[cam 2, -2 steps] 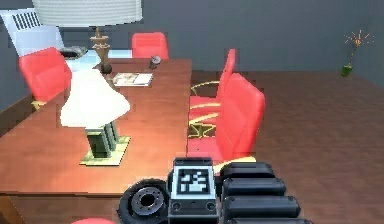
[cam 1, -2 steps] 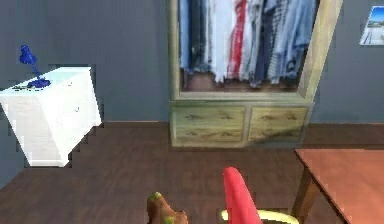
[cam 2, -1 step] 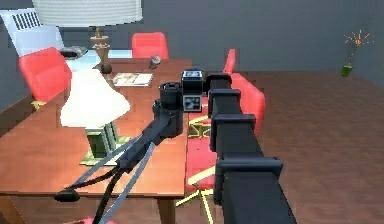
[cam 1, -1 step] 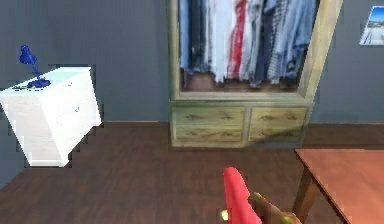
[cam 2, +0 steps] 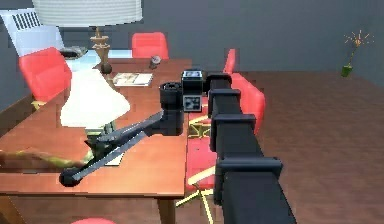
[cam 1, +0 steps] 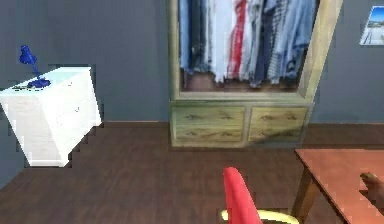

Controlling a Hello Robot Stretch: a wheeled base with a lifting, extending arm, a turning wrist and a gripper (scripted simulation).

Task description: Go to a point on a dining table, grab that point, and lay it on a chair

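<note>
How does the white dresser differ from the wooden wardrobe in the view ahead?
The dresser is white; the wardrobe is yellowish wood. The dresser is low, while the wardrobe rises past the picture's top. The dresser carries a blue lamp on top; the wardrobe shows hanging clothes above two drawers. Both stand on the dark wooden floor by grey walls.
</note>
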